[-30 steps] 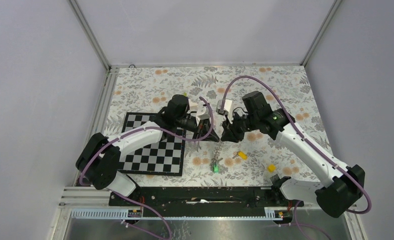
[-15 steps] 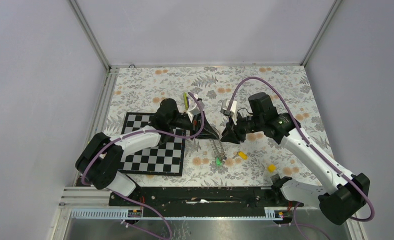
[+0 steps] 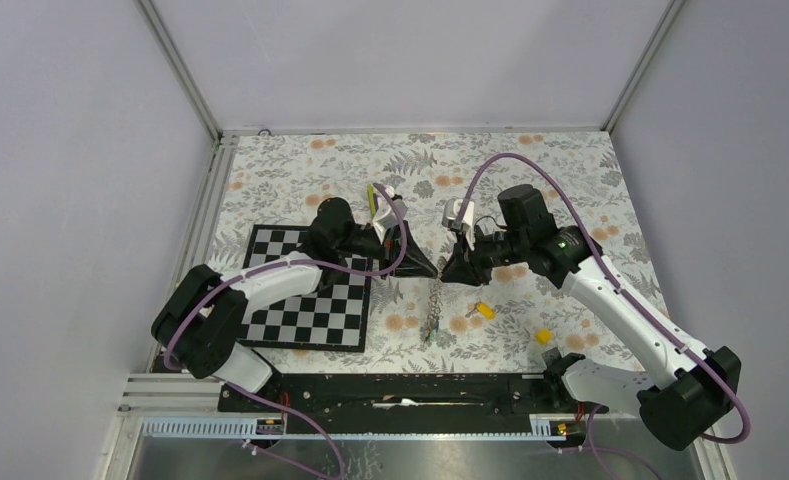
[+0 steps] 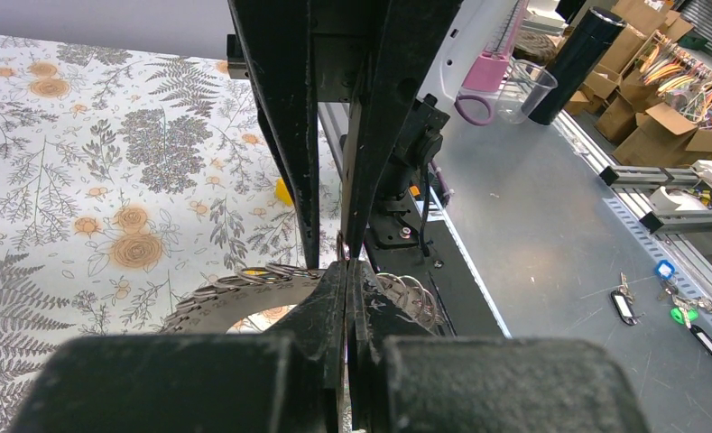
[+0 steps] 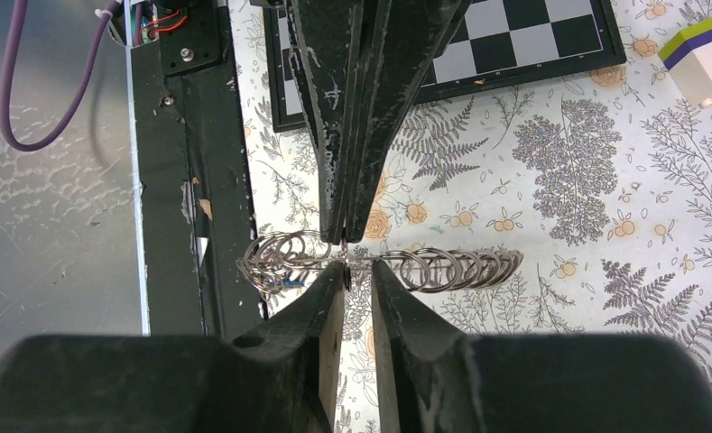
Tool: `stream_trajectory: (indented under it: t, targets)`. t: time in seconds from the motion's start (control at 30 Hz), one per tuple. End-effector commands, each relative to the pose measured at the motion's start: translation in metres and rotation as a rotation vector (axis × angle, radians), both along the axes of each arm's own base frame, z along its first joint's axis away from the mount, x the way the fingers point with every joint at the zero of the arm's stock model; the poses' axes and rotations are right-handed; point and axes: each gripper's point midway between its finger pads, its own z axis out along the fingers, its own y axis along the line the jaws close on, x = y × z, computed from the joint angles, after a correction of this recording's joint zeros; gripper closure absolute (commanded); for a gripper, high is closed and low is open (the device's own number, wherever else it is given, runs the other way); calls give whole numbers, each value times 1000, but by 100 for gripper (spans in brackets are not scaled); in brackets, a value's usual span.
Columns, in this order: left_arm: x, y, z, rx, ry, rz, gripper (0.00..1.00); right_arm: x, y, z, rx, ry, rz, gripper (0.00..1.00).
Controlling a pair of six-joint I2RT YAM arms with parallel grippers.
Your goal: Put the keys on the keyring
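Observation:
The keyring (image 3: 434, 303) is held up edge-on between both arms, its small wire rings strung along it. My left gripper (image 3: 426, 266) is shut on the keyring's (image 4: 230, 296) flat grey toothed band. My right gripper (image 3: 449, 272) meets it tip to tip. Its jaws stand a narrow gap apart in the right wrist view (image 5: 358, 272), with the keyring's (image 5: 456, 268) edge crossing just at their tips. A speck of blue (image 5: 293, 283) shows among the rings. An orange-yellow key and a yellow block lie on the cloth, one (image 3: 484, 310) close by and one (image 3: 543, 336) further right.
A chessboard (image 3: 310, 300) lies under the left arm. A green-yellow striped piece (image 3: 372, 198) sits behind the left wrist. The black base rail (image 3: 400, 390) runs along the near edge. Floral cloth (image 3: 530, 180) covers the table.
The left arm rose a little and turned its wrist, then held still. The right gripper's jaws widened, then narrowed. The keyring swung and now hangs straighter below both grippers.

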Motion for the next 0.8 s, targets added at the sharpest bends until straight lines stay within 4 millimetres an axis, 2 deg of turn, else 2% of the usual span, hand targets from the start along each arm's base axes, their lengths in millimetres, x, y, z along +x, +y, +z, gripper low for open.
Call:
stream_trajectory:
  t: [0.0,0.2,0.37,0.53,0.67,0.77]
  targets:
    - [-1,1,11,-50,-76,-23,100,-1,4,15,49,-41,30,78]
    - [0,0,9,-44,-71,-24,100,-3,5,17,60,-37,47,85]
    - [0,1,8,-44,-71,-20,100,-5,4,12,52,-37,54,99]
    - [1,2,9,-48,-84,-20,100,-3,-1,5,23,-91,66,100]
    - [7,4,10,-29,-148,-18,75,2,-11,-9,-34,-231,111,100]
    - [21,5,-2,64,-208,24,61,20,-26,-25,-133,-384,103,100]
